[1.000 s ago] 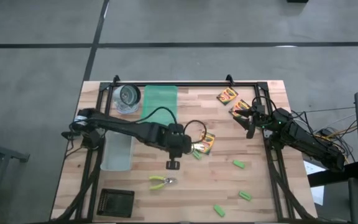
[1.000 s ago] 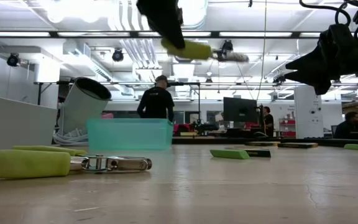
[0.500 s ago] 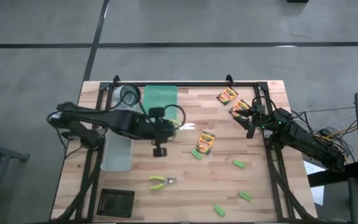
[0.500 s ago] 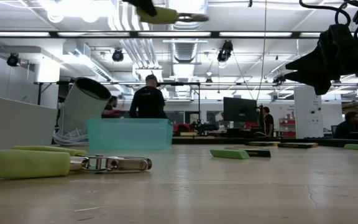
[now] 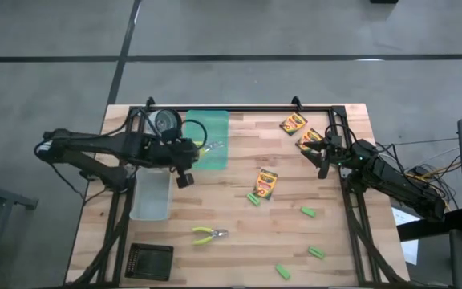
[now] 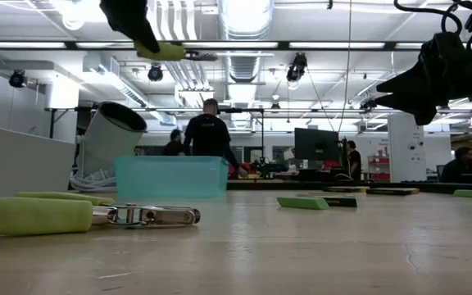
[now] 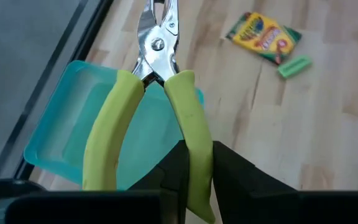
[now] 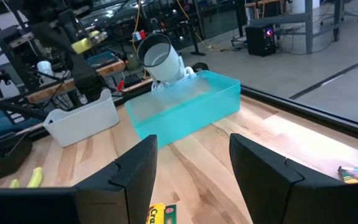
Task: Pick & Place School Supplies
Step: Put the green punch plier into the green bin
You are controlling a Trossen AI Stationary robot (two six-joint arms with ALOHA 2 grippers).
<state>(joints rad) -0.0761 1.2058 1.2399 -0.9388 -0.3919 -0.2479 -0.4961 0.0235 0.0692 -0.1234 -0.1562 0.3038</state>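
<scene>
A butcher-block table (image 5: pixel 239 241) in a bright workshop, people standing well behind it in the low view. My left gripper (image 7: pixel 194 180) is up in the air over the teal tray (image 5: pixel 207 128), its fingers pinched on one yellow-green handle of a pair of pliers (image 7: pixel 154 74); the steel nose points right, out over the tray's middle. I judge these small pliers stiff and light for steel, but the rubbery handles pivot freely, so holding a single handle lets the other one swing; a grip across both handles near the joint would carry steadier. The second pliers (image 5: pixel 208 234) lie flat on the wood near the front edge, well apart from the tray. One crayon box (image 5: pixel 265 183) sits mid-table with a green block (image 5: pixel 253 198) touching its corner; cardboard like that is light and would crush under a hard squeeze, so I'd take it across the narrow sides. My right gripper (image 8: pixel 191 168) waits at the right rail with its fingers spread, empty, near two more crayon boxes (image 5: pixel 293 123)
</scene>
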